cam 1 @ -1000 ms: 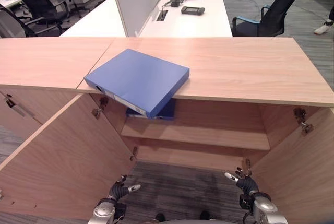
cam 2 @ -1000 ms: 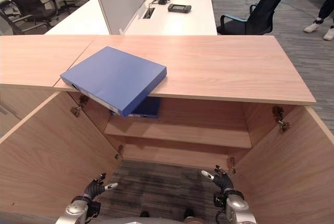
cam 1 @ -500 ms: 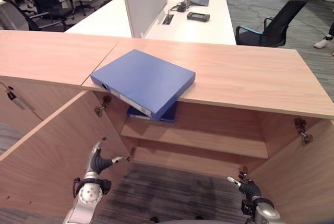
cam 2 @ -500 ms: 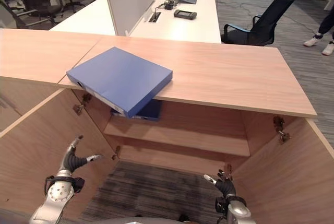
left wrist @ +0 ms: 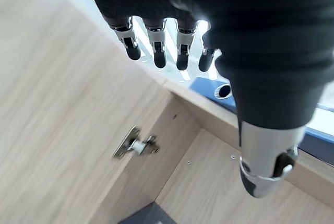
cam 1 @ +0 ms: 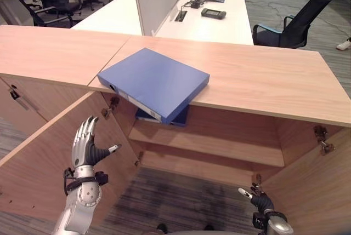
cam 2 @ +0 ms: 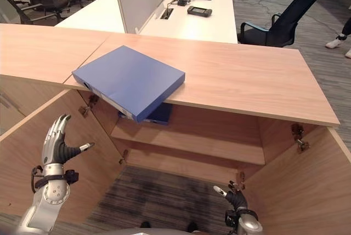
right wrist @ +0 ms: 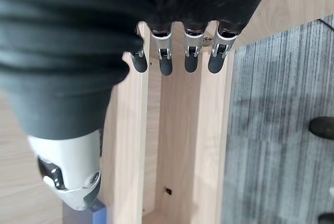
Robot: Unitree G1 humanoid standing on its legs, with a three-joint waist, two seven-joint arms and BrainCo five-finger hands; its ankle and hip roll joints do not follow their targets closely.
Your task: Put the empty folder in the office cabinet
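A blue folder (cam 1: 154, 83) lies flat on the wooden cabinet top (cam 1: 263, 76), its near corner jutting over the front edge; its spine with a round hole also shows as the folder (left wrist: 222, 91). Below it the cabinet stands with both doors swung wide, and a second blue folder (cam 1: 178, 118) rests on the upper shelf (cam 1: 208, 142). My left hand (cam 1: 86, 146) is raised in front of the left door, fingers straight and holding nothing, well below and left of the folder. My right hand (cam 1: 258, 199) hangs low by the right door with its fingers relaxed.
The open left door (cam 1: 60, 158) and right door (cam 1: 323, 185) flank the opening. Behind the cabinet stand white desks (cam 1: 192, 18) with a divider panel, and a black office chair (cam 1: 293, 24). A person's shoe (cam 1: 344, 44) shows at the far right.
My left hand has risen from low by the floor to chest height in front of the left door, its fingers now pointing forward. The right hand stays low. The camera has shifted slightly.
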